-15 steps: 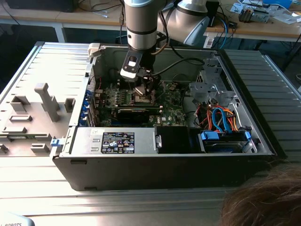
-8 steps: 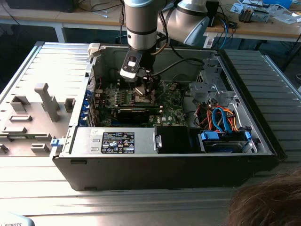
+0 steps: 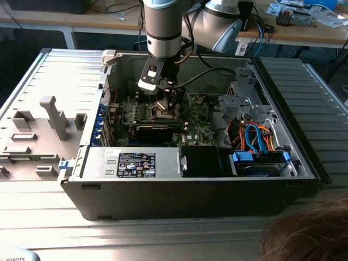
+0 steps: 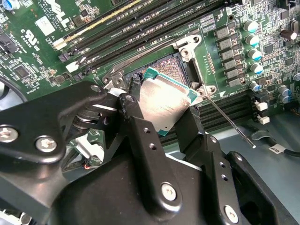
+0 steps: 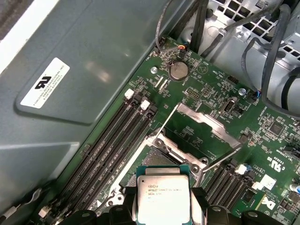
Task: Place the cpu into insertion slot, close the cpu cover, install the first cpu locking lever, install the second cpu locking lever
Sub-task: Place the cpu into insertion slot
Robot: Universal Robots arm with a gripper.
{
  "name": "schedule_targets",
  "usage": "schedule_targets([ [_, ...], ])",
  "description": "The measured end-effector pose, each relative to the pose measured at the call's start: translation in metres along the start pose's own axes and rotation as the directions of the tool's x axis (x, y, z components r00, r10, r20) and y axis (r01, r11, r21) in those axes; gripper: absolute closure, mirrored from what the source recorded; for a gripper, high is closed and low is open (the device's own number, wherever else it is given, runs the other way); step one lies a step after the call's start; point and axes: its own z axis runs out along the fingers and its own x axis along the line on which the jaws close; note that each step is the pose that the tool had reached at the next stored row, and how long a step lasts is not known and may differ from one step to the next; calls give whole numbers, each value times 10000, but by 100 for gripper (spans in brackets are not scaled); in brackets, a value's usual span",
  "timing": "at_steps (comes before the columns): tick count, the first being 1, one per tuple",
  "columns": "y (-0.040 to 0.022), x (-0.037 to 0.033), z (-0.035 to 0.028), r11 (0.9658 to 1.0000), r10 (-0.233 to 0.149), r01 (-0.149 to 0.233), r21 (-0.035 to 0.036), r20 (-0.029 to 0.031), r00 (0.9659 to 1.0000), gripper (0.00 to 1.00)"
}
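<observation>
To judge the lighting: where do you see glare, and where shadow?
Second wrist view: glare whitens the cpu in the pincer; first wrist view: soft reflections on the grey case wall; exterior view: the board lies in shade.

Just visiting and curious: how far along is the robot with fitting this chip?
Nothing looks finished yet. In hand: the gripper holds the cpu, tilted, just over the slot, not seated. Left: the cover stands open and a lever sticks out free, so closing and both latchings remain.
</observation>
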Motion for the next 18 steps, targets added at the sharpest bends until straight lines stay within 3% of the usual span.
schedule_targets([
  [18,-1,0,8,9996,281,-281,-5,23,9996,46],
])
